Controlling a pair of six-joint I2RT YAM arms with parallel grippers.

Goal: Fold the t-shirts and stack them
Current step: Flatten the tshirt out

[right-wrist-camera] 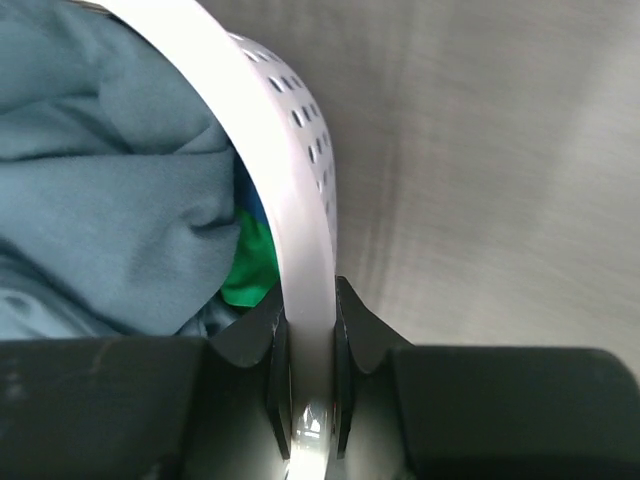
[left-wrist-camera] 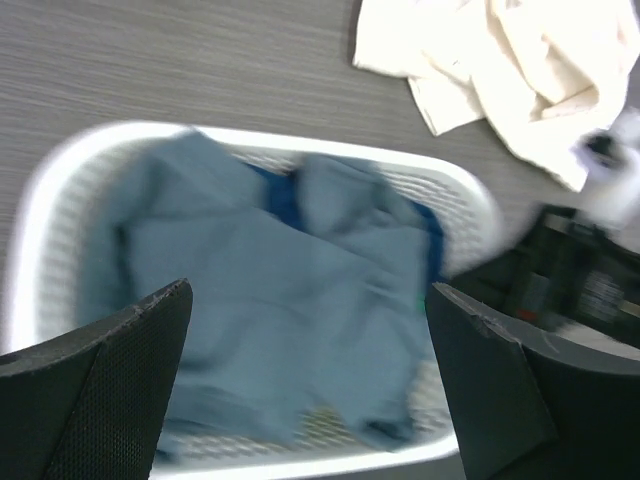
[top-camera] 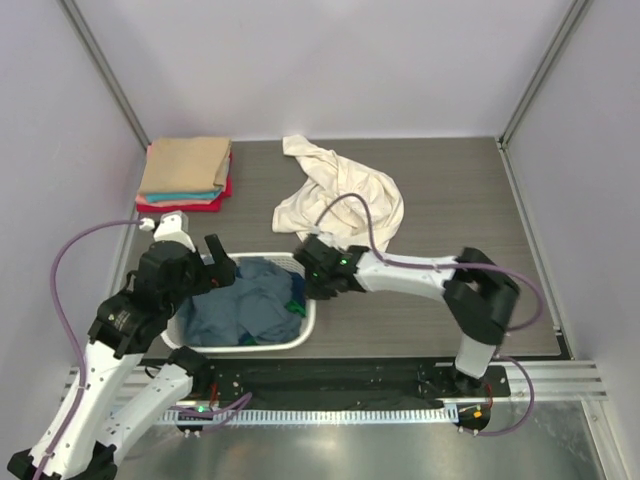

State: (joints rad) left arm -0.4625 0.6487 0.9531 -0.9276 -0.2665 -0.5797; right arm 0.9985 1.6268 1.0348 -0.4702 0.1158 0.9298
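The right gripper (right-wrist-camera: 310, 330) is clamped on the rim of the white slatted basket (right-wrist-camera: 290, 150) at its right-hand wall, one finger inside and one outside, with the plastic pinched between them. The left gripper (top-camera: 210, 262) hangs over the basket's left end with its jaws spread wide, holding nothing.

Inside the basket lies a crumpled dusty-blue t-shirt (top-camera: 240, 305) that fills most of it. A green t-shirt (right-wrist-camera: 250, 265) peeks out beneath it, against the wall next to the right gripper. The cream-white t-shirt (top-camera: 340, 195) lies rumpled on the grey table (top-camera: 450, 200) just beyond the basket, unfolded. At the table's far left corner sits a folded stack: the tan t-shirt (top-camera: 185, 165) on top, a teal t-shirt (top-camera: 180, 197) under it, and a red t-shirt (top-camera: 225, 185) at the bottom.
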